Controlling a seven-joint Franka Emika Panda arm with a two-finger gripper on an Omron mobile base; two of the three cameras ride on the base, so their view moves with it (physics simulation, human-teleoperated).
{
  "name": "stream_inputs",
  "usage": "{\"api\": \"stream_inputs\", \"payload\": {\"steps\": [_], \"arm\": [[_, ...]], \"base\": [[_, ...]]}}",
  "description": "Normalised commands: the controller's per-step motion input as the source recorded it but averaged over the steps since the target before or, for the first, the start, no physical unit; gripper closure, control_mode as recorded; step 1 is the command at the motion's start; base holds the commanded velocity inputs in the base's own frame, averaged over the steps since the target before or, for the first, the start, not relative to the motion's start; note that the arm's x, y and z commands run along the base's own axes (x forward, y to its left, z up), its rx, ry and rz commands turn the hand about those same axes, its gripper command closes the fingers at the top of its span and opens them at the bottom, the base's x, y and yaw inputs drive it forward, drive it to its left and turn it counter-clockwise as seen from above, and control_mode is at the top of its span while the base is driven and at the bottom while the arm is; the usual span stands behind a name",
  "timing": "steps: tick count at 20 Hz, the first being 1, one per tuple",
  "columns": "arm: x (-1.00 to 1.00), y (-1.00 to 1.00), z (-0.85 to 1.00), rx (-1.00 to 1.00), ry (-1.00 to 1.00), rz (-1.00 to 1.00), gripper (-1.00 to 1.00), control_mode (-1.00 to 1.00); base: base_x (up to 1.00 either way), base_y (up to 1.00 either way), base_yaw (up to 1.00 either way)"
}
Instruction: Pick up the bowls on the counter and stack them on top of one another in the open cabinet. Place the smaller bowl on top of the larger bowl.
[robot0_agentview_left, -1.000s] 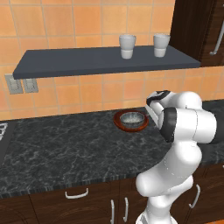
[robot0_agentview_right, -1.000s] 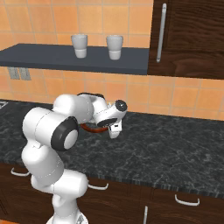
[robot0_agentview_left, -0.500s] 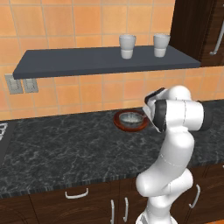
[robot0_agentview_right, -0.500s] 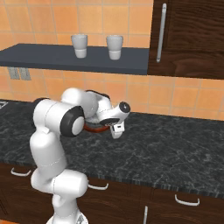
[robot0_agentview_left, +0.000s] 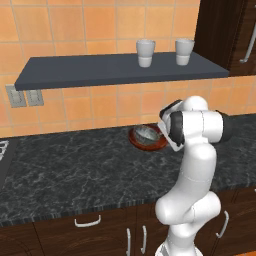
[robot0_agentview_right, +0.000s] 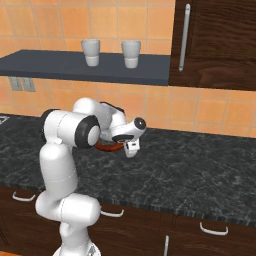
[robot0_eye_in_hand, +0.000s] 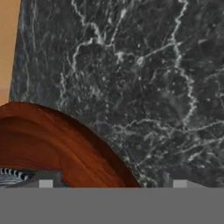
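- The brown bowl (robot0_agentview_left: 148, 140) sits on the black marbled counter (robot0_agentview_left: 75, 170), close to the orange tiled wall (robot0_agentview_left: 100, 105) at the back.
- The small grey ribbed bowl (robot0_agentview_left: 145, 132) lies inside the brown bowl, so the two are nested on the counter.
- In the hand view the brown bowl (robot0_eye_in_hand: 57, 144) takes up the lower left, its glossy wood-grained rim curving over the counter (robot0_eye_in_hand: 153, 78); a sliver of the grey bowl's (robot0_eye_in_hand: 13, 176) ribbed inside shows at the bottom left edge.
- The pincer (robot0_agentview_right: 131, 148) hangs low over the counter at the right-hand rim of the brown bowl (robot0_agentview_right: 106, 147), as seen from the right base view, pointing downward.
- In the hand view the pincer (robot0_eye_in_hand: 111, 181) has one fingertip (robot0_eye_in_hand: 46, 181) over the bowl's inside and the other (robot0_eye_in_hand: 179, 182) over bare counter, so its two tips are spread wide and straddle the brown rim; nothing is pinched between them.
- The dark blue shelf (robot0_agentview_left: 120, 70) runs along the wall above the bowls and carries two white cups (robot0_agentview_left: 145, 52), standing upright and apart from each other toward its right end.
- A tall dark brown cupboard (robot0_agentview_right: 220, 45) with a long metal handle (robot0_agentview_right: 184, 37) stands just beside the shelf's right end.
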Motion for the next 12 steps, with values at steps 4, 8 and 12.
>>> {"api": "stream_inputs", "payload": {"steps": [4, 8, 12], "arm": [[0.00, 0.04, 0.00, 0.00, -0.04, 0.00, 1.00, -1.00], [-0.06, -0.06, 0.00, 0.01, -0.08, 0.00, 1.00, -1.00], [-0.33, -0.09, 0.01, 0.02, -0.15, 0.00, 1.00, -1.00]], "base": [[0.00, 0.00, 0.00], [0.00, 0.00, 0.00], [0.00, 0.00, 0.00]]}}
